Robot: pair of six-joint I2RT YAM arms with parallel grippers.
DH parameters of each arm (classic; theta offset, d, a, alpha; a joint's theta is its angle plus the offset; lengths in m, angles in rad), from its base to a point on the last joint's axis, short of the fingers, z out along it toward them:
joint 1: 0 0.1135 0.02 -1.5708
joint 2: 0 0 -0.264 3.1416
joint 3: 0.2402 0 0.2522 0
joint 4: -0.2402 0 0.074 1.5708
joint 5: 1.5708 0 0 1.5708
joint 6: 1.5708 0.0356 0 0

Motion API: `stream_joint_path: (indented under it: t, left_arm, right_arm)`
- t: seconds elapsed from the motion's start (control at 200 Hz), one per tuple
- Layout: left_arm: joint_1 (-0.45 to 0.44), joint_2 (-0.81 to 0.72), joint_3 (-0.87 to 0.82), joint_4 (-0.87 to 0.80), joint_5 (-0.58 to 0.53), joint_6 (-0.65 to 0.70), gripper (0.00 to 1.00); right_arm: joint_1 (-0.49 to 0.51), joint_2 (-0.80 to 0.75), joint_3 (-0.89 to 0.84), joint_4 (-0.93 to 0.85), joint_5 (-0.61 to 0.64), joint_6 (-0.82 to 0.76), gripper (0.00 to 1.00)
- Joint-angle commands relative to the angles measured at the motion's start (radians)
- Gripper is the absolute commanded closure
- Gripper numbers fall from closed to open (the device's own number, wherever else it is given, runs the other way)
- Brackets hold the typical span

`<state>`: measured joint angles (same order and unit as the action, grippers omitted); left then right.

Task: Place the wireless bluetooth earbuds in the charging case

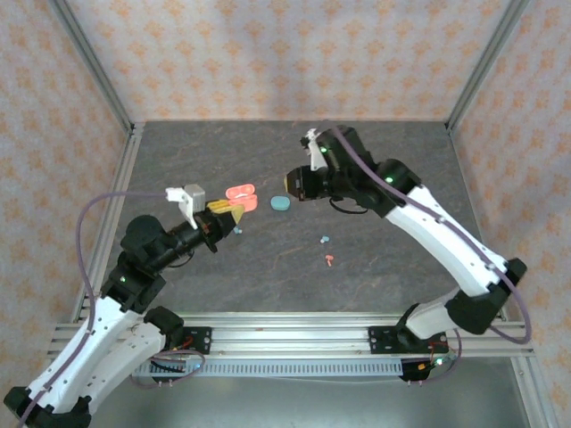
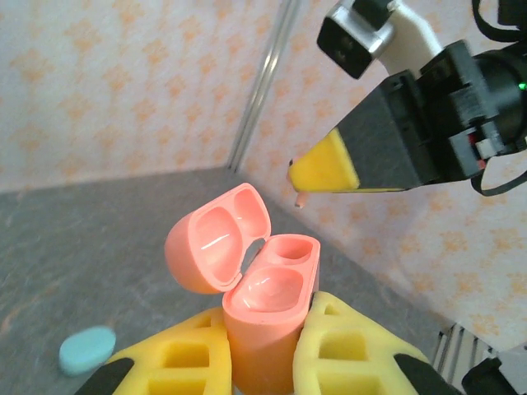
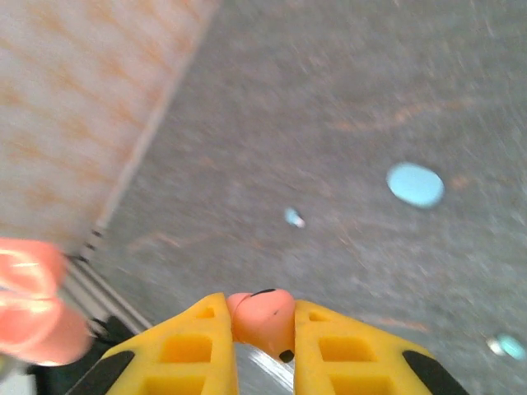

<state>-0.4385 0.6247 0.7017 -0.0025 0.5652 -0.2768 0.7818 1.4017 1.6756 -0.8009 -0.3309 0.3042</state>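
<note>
**Current state.** The left gripper (image 2: 268,321) is pressed against both sides of the pink charging case (image 2: 259,362). It holds the case upright above the table (image 1: 268,276), left of centre. The lid (image 2: 216,239) is hinged open, and both wells appear empty. The right gripper (image 3: 262,311) pinches one pink earbud (image 3: 262,319) at its fingertips. In the left wrist view it hangs just above and to the right of the case, apart from it.

**Hazards.**
- Misalignment: if the stem does not line up with a well, the earbud is likely to jam on the rim or tip out.
- Slip: the pinch contact is very small, so any side load at the rim may twist the earbud free.
- Lid strike: a low approach may hit the lid and close it.
- Case rotation: downward force may turn the case within the left grip.
</note>
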Motion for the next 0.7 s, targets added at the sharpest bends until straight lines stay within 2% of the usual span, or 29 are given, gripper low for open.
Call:
stream_joint_path:
  t: [0.0, 0.255, 0.696]
  left_arm:
    - [-0.007, 0.06, 0.097, 0.057, 0.097, 0.057, 1.0]
    - [-0.05, 0.151, 0.196, 0.009, 0.121, 0.13, 1.0]
    - [-0.098, 0.189, 0.239, -0.039, 0.034, 0.191, 1.0]
  right_arm:
    - [0.002, -0.059, 0.002, 0.14, -0.06, 0.035, 0.81]
    - [0.045, -0.055, 0.097, 0.098, -0.046, -0.013, 0.82]
    - [0.089, -0.022, 0.148, 0.018, -0.036, -0.03, 0.82]
